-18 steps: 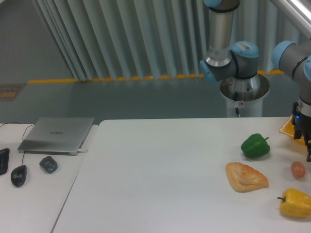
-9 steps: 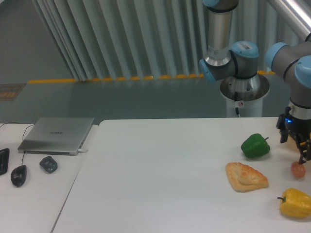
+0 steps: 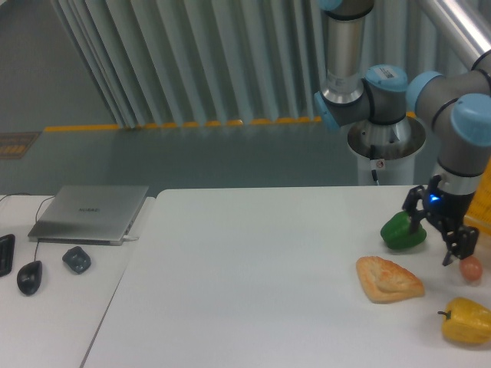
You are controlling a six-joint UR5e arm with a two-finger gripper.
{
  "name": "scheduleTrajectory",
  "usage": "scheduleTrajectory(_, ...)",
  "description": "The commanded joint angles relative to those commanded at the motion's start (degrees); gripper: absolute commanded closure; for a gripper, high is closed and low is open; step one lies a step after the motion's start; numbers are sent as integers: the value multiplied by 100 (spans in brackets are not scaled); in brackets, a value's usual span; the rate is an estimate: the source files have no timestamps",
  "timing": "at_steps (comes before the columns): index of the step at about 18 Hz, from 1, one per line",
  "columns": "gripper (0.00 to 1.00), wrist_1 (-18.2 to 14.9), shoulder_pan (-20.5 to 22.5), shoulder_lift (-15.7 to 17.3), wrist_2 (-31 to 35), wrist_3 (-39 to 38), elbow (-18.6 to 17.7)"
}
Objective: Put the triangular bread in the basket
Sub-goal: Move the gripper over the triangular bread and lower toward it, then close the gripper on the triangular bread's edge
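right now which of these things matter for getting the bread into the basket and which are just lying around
Part of the job:
- triangular bread, flat on the table
- basket, only a yellow edge showing at the right border
- gripper, jaws spread, empty, above the table

Just lying about:
- green pepper
- yellow pepper
- egg
- laptop
- mouse

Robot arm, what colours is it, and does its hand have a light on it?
The robot arm is made of silvery grey tubes joined by round light-blue caps. Its gripper is black with two thin fingers, and a small blue light glows just above it. The base is a shiny metal cone on a white post.
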Motion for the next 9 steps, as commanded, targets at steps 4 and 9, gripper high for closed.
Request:
scheduleTrajectory(4,0,167,-483,-193,430,26,9)
scheduleTrajectory(9,0,282,-572,-325,457,35,-9)
